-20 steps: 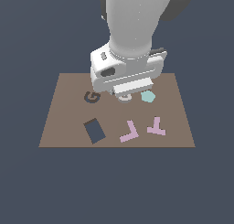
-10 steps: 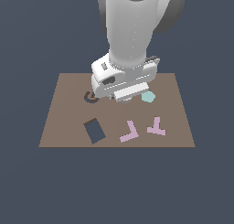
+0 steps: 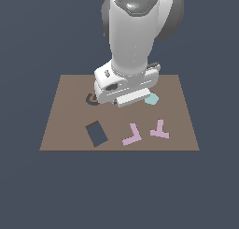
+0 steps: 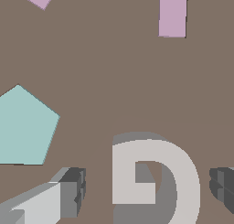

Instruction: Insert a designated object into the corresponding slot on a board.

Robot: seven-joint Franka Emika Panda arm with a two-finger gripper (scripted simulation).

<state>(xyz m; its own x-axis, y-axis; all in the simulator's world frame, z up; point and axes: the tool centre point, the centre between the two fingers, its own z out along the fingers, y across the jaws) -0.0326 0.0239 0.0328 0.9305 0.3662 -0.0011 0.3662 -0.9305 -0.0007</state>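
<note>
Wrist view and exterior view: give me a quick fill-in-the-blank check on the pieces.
The off-white block between the fingers is shaped like the letter ___.
The board carries ___ pink pieces.
The polygon piece is pale ___.
Missing words: G; two; cyan.

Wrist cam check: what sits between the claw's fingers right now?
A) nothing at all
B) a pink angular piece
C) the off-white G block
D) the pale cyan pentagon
C: in the wrist view the off-white G block lies between the two dark fingertips; the cyan pentagon sits off to one side.
</note>
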